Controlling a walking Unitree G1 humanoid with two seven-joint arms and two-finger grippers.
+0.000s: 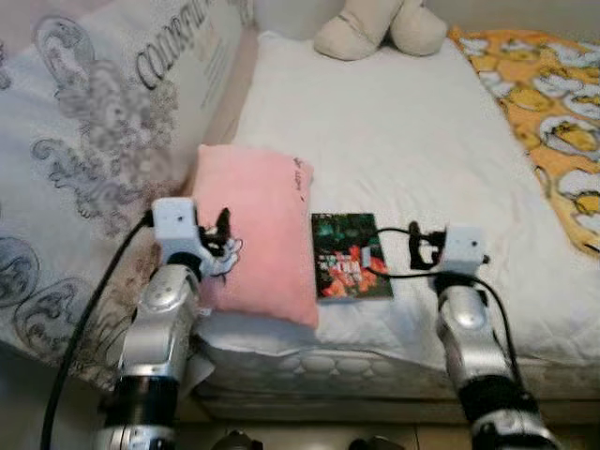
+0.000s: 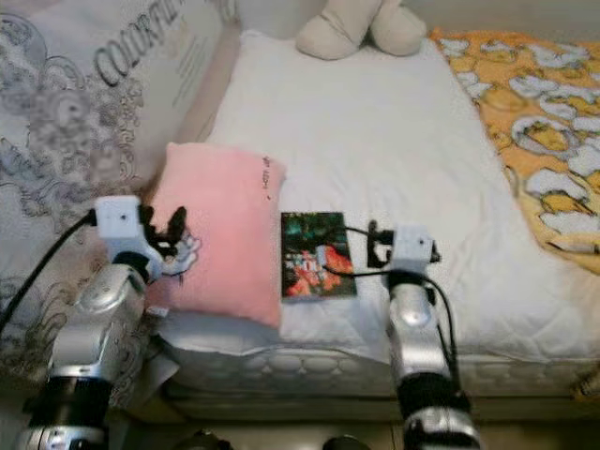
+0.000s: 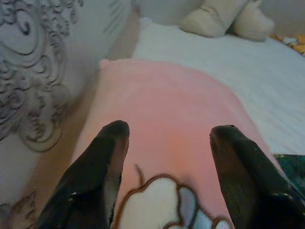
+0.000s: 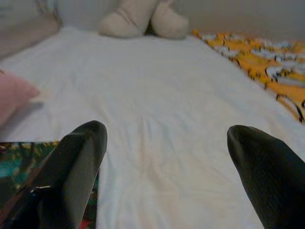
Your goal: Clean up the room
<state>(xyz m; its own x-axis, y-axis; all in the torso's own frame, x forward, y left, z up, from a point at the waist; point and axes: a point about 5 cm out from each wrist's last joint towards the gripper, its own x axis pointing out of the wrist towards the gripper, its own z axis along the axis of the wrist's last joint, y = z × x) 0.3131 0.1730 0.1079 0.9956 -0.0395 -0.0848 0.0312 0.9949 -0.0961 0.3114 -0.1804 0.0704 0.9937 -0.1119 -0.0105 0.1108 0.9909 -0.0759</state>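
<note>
A pink pillow (image 1: 255,232) lies near the front left edge of the white bed (image 1: 394,141). Beside it on the sheet is a dark green book (image 1: 349,255) with a red patch on its cover. My left gripper (image 1: 221,236) hovers open over the pillow's near left corner; in the left wrist view the pillow (image 3: 176,119) lies between and beyond the fingers (image 3: 97,176). My right gripper (image 1: 419,246) is open just right of the book, above the sheet; the book's edge (image 4: 19,160) shows beside one of its fingers (image 4: 71,171).
A beige plush toy (image 1: 380,26) sits at the head of the bed. An orange patterned blanket (image 1: 548,103) covers the right side. A large grey-patterned cushion (image 1: 84,141) leans on the left. The mattress's front edge (image 1: 356,361) is close below my arms.
</note>
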